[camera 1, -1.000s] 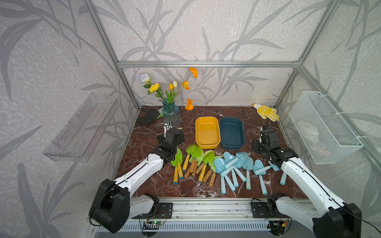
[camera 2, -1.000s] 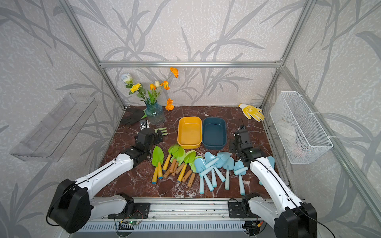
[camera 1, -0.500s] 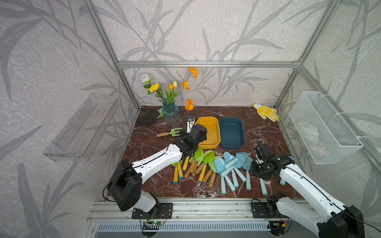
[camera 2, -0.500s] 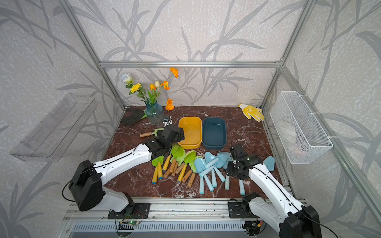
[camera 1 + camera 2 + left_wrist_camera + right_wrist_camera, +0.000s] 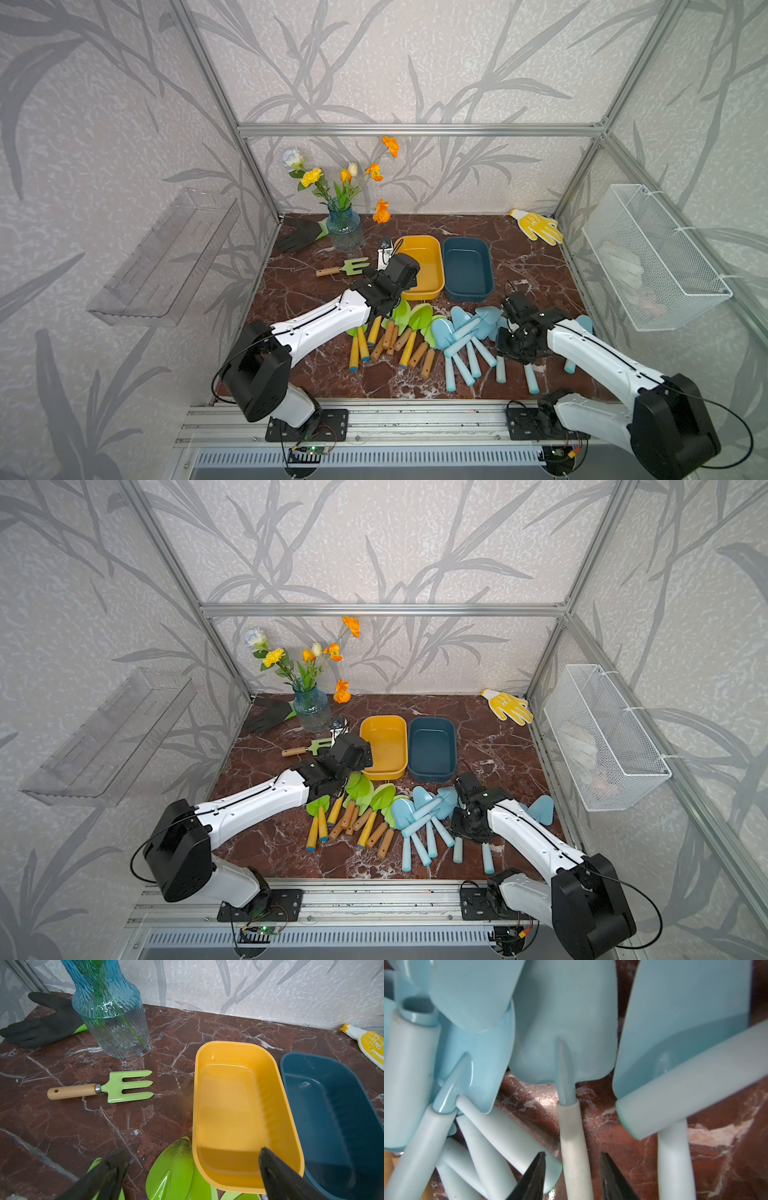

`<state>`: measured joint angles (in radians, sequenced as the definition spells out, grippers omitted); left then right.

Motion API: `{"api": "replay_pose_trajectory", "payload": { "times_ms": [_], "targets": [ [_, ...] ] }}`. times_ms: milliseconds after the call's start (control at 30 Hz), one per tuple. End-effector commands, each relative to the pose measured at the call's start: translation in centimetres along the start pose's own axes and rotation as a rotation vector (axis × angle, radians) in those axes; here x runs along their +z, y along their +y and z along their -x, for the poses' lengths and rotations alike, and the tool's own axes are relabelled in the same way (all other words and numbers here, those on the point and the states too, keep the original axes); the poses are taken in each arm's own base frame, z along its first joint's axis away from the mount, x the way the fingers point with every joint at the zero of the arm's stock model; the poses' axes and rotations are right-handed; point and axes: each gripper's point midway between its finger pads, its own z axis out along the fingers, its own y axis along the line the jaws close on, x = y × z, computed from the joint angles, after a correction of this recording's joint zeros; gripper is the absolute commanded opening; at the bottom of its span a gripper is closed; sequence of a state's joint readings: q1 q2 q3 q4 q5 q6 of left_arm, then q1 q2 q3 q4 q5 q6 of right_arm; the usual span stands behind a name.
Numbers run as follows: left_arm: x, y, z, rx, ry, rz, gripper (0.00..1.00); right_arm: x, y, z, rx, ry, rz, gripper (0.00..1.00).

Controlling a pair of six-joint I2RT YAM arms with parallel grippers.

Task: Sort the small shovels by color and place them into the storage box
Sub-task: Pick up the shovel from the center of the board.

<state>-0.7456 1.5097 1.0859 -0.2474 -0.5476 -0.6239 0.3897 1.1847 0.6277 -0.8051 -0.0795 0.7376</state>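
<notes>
Several small shovels lie in a row at the table's front. The green-bladed ones (image 5: 409, 320) with yellow or wooden handles are on the left, the light blue ones (image 5: 469, 332) on the right, and one blue shovel (image 5: 582, 324) lies apart. Behind them stand an empty yellow storage box (image 5: 419, 241) and an empty dark blue one (image 5: 467, 242). My left gripper (image 5: 192, 1150) is open above green blades (image 5: 172, 1167), at the yellow box's near corner (image 5: 245, 1186). My right gripper (image 5: 572, 1154) is down in the blue pile, its jaws either side of one blue handle (image 5: 571, 1126) with small gaps.
A green three-pronged fork (image 5: 351, 266) lies left of the yellow box. A glass vase of flowers (image 5: 344, 228) and a black glove (image 5: 299, 235) are at the back left, a yellow glove (image 5: 538, 226) at the back right. A wire basket (image 5: 652, 257) hangs on the right wall.
My left arm swung from the back left to the yellow box's near corner. My right gripper came forward, dropped onto the blue shovels and narrowed around one handle.
</notes>
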Motion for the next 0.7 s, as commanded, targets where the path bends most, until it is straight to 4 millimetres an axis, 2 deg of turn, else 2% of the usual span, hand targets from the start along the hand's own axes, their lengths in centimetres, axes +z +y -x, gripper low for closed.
{"api": "replay_pose_trajectory", "payload": {
  "times_ms": [0, 167, 233, 467, 567, 667],
  "targets": [
    [-0.5, 0.1, -0.4, -0.01, 0.022, -0.001, 1.0, 0.8, -0.2, 0.3, 0.011, -0.012, -0.018, 0.43],
    [-0.6, 0.3, -0.7, -0.017, 0.041, 0.004, 1.0, 1.9, -0.7, 0.2, 0.016, -0.001, -0.049, 0.41],
    [-0.7, 0.5, -0.7, -0.015, 0.042, 0.008, 1.0, 2.3, -0.9, 0.1, 0.024, 0.008, -0.061, 0.38],
    [-0.6, 0.2, -1.0, 0.003, 0.069, 0.004, 1.0, 2.4, -1.1, 0.5, 0.036, 0.012, -0.095, 0.31],
    [-0.4, 0.0, -1.1, 0.004, 0.076, 0.001, 1.0, 2.4, -1.1, 0.6, 0.038, 0.014, -0.108, 0.23],
    [-0.3, -0.2, -1.0, 0.003, 0.077, -0.002, 1.0, 2.5, -1.0, 0.8, 0.039, 0.014, -0.114, 0.09]
  ]
}}
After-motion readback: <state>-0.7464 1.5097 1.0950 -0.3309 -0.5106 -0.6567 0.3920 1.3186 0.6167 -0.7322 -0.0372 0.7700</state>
